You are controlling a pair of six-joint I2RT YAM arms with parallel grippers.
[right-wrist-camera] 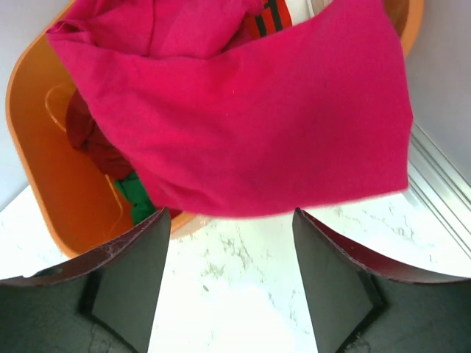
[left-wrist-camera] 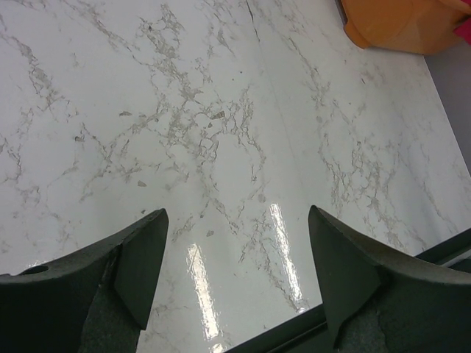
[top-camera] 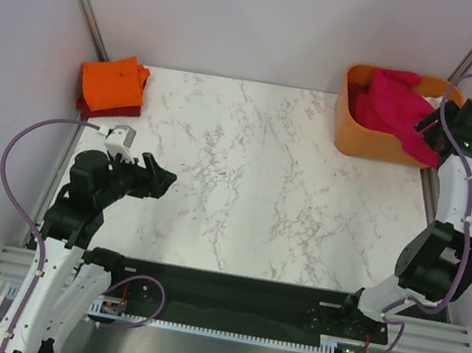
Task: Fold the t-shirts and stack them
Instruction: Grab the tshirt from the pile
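The right gripper (right-wrist-camera: 232, 239) has its jaws wide open and nothing is between them. The two dark fingers (right-wrist-camera: 129, 279) stand over the marble table (left-wrist-camera: 184, 110), just beside the orange plastic tub (right-wrist-camera: 44, 169). The crimson-pink t-shirt (right-wrist-camera: 243, 125) hangs out of the tub, over its rim. The lower edge of the shirt is just in front of the fingertips, but I cannot tell if it touches them. Inside the tub, under the pink shirt, lie a dark red cloth (right-wrist-camera: 92, 140) and a green cloth (right-wrist-camera: 136, 195). At the top a striped piece shows a little, too hidden to name.

The left gripper (left-wrist-camera: 237, 220) is also wide open and empty. It hovers over the bare marble, well apart from the tub, on the opposite side of the table. Only a corner of the tub shows in the left wrist view.

A folded orange t-shirt (top-camera: 110, 84) lies on top of a folded dark red t-shirt (top-camera: 106, 110). This small pile is far across the table from the tub, at the other far corner.
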